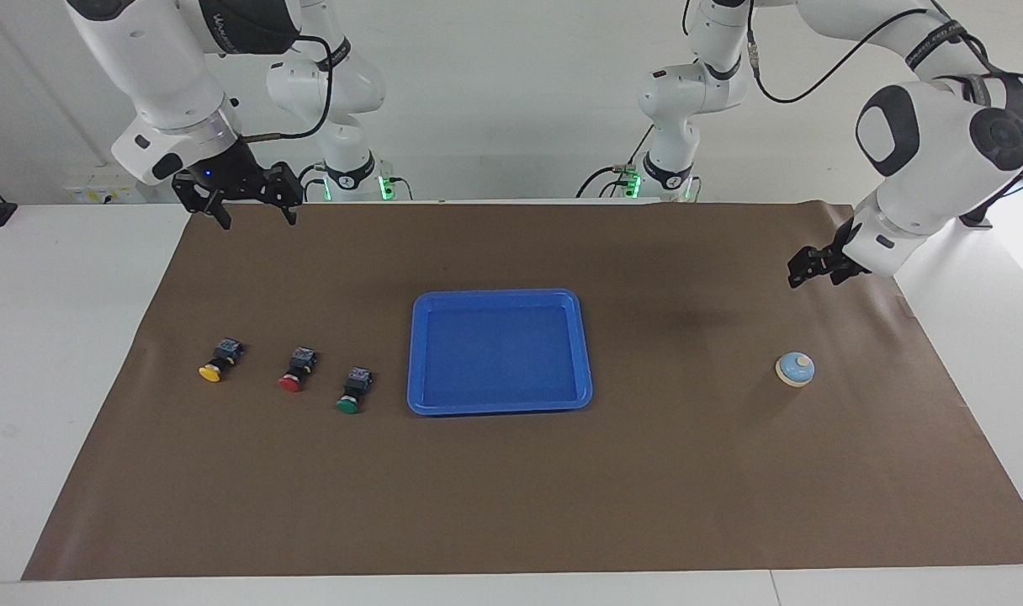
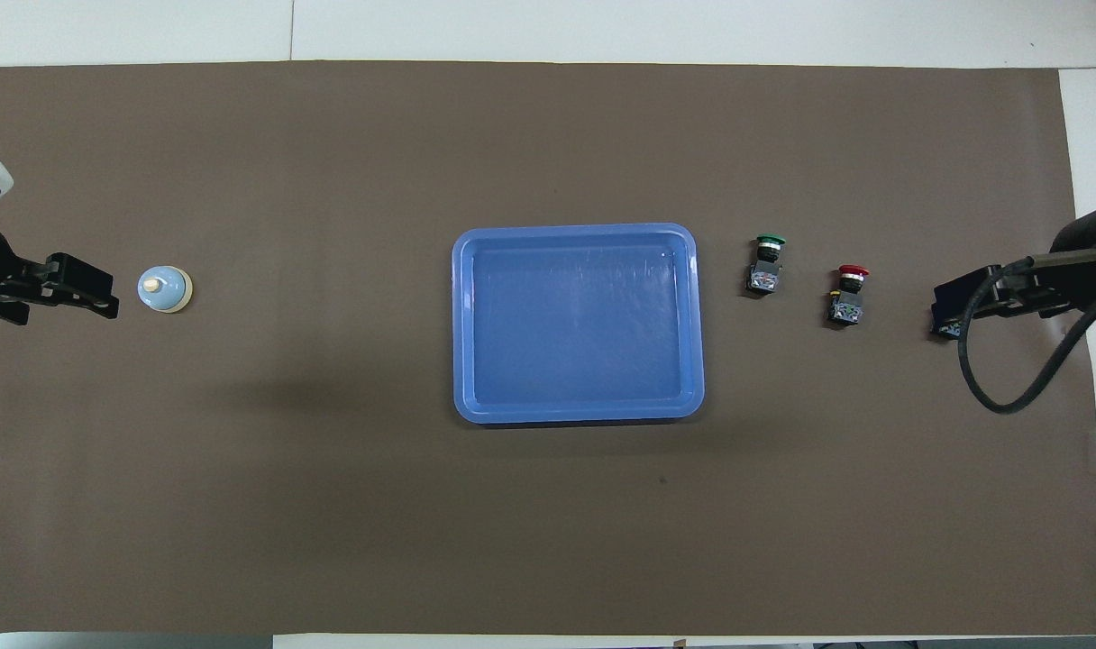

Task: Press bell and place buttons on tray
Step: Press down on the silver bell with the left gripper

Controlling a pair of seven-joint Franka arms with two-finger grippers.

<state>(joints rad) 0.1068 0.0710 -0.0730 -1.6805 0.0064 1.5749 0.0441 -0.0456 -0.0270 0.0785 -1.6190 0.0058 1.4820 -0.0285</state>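
The light-blue bell [image 1: 795,369] [image 2: 164,289] stands on the brown mat toward the left arm's end. The blue tray [image 1: 499,295] [image 2: 577,233] lies empty at the mat's middle. The yellow button [image 1: 217,362], the red button [image 1: 297,370] [image 2: 848,293] and the green button [image 1: 354,391] [image 2: 766,264] lie in a row beside the tray toward the right arm's end. My left gripper [image 1: 806,273] [image 2: 106,297] hangs in the air close to the bell, apart from it. My right gripper [image 1: 257,219] [image 2: 940,315] is open and empty, raised. It hides the yellow button in the overhead view.
The brown mat [image 1: 511,488] [image 2: 332,505] covers most of the white table. A black cable [image 2: 1008,379] loops off the right wrist.
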